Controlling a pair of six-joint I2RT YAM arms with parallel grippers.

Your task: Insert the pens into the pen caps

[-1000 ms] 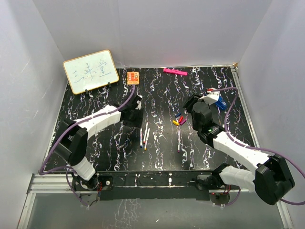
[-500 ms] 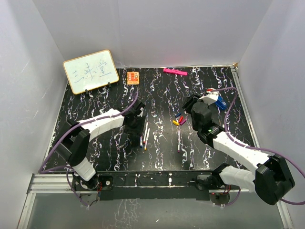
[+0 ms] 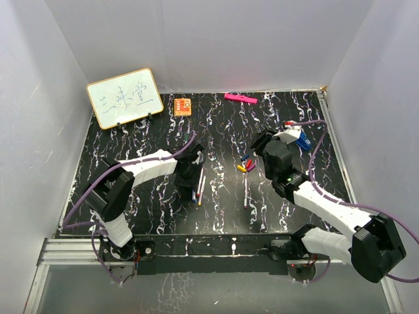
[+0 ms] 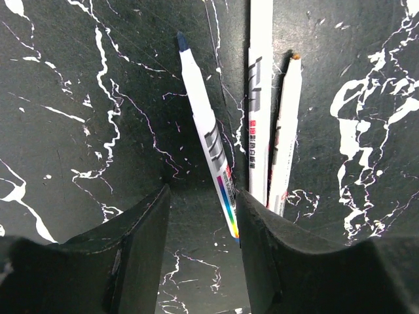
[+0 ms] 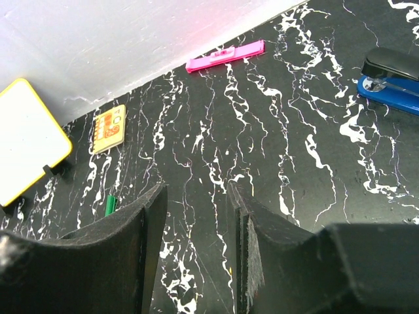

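Observation:
Three white pens lie side by side in the left wrist view: a blue-tipped pen (image 4: 206,140), a middle pen (image 4: 260,98) and an orange-tipped pen (image 4: 285,131). My left gripper (image 4: 203,209) is open and low over the table; the blue-tipped pen's rear end lies just inside its right finger (image 4: 275,248). From above, the left gripper (image 3: 191,180) covers part of these pens (image 3: 200,190). A fourth pen (image 3: 245,190) lies apart. Several coloured caps (image 3: 245,163) sit clustered beside it. A green cap (image 5: 110,205) shows in the right wrist view. My right gripper (image 3: 262,140) is open and empty above the table.
A whiteboard (image 3: 124,98) stands at the back left. An orange block (image 3: 182,106) and a pink bar (image 3: 240,99) lie by the back wall. A blue stapler (image 3: 301,139) sits right of the right gripper. White walls enclose the table.
My left gripper has moved nearer and slightly right, from the bare table onto the three pens. The right arm has not moved.

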